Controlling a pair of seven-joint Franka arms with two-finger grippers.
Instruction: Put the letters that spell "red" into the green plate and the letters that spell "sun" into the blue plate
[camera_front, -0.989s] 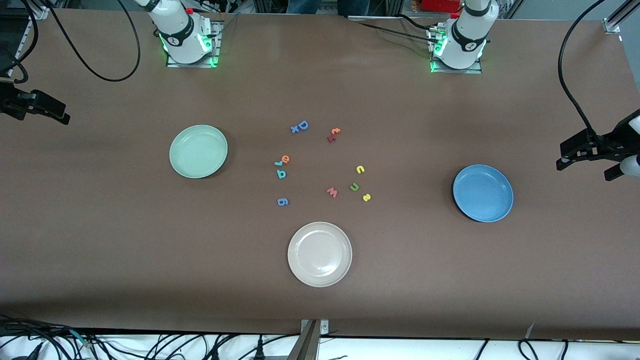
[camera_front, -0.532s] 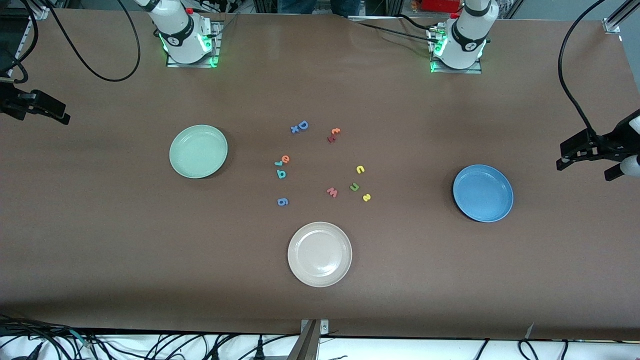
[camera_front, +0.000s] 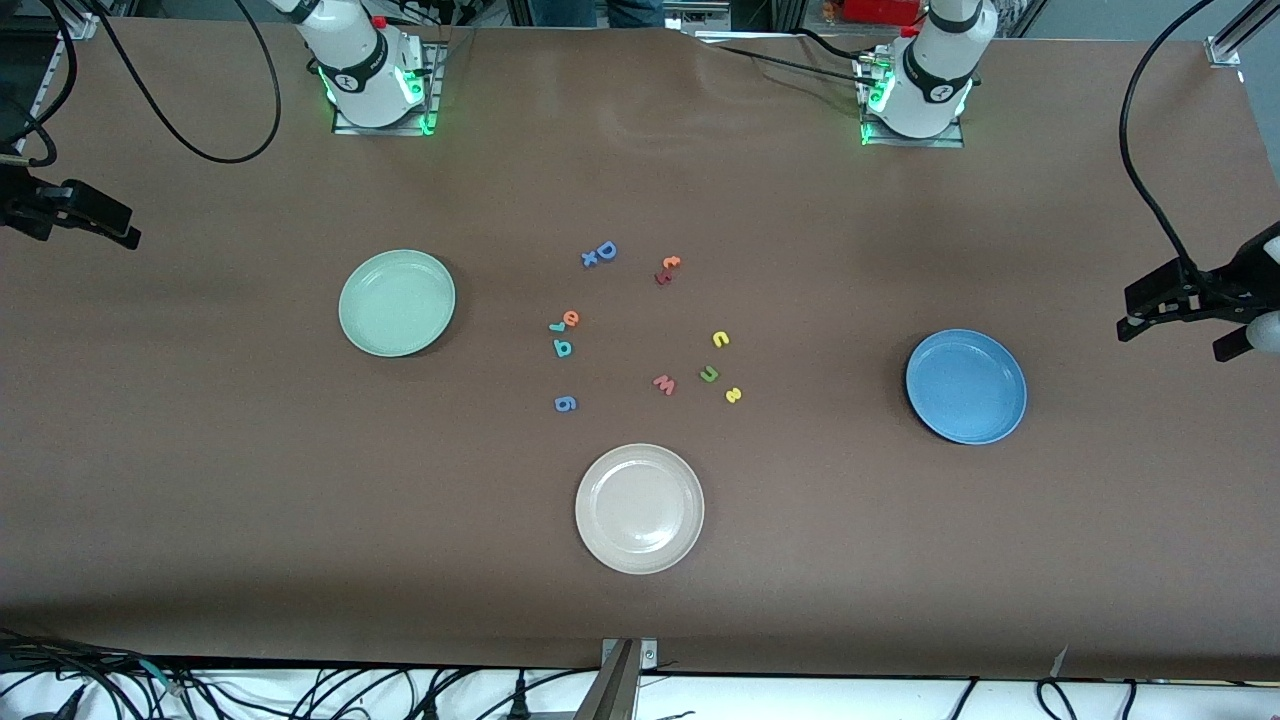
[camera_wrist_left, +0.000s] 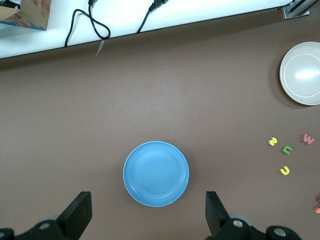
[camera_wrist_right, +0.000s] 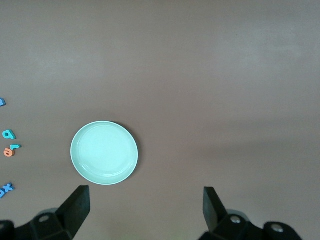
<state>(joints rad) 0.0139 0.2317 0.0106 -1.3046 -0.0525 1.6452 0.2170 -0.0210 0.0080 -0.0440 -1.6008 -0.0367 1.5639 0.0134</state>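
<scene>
The teal "r" (camera_front: 556, 327), orange "e" (camera_front: 571, 319) and teal "d" (camera_front: 563, 348) lie mid-table, beside the pale green plate (camera_front: 397, 303). Toward the blue plate (camera_front: 966, 386) lie the yellow "u" (camera_front: 720, 339), green "n" (camera_front: 709, 374) and yellow "s" (camera_front: 733, 395). Both plates hold nothing. My left gripper (camera_front: 1172, 340) hangs open at the left arm's end of the table, and its wrist view shows the blue plate (camera_wrist_left: 156, 173) past its open gripper (camera_wrist_left: 148, 215). My right gripper (camera_front: 75, 225) hangs open at the right arm's end, with the green plate (camera_wrist_right: 104, 152) ahead of it (camera_wrist_right: 145, 210).
A beige-white plate (camera_front: 639, 508) sits nearest the front camera. Other letters lie among the task's ones: a blue "g" (camera_front: 565, 403), a pink "w" (camera_front: 664, 384), a blue "D" (camera_front: 605, 250) with a small "x", and a red-orange pair (camera_front: 667, 268). Cables run along the table's edges.
My left gripper has drifted very slightly toward its end of the table. The letters, the plates and the right gripper have not moved.
</scene>
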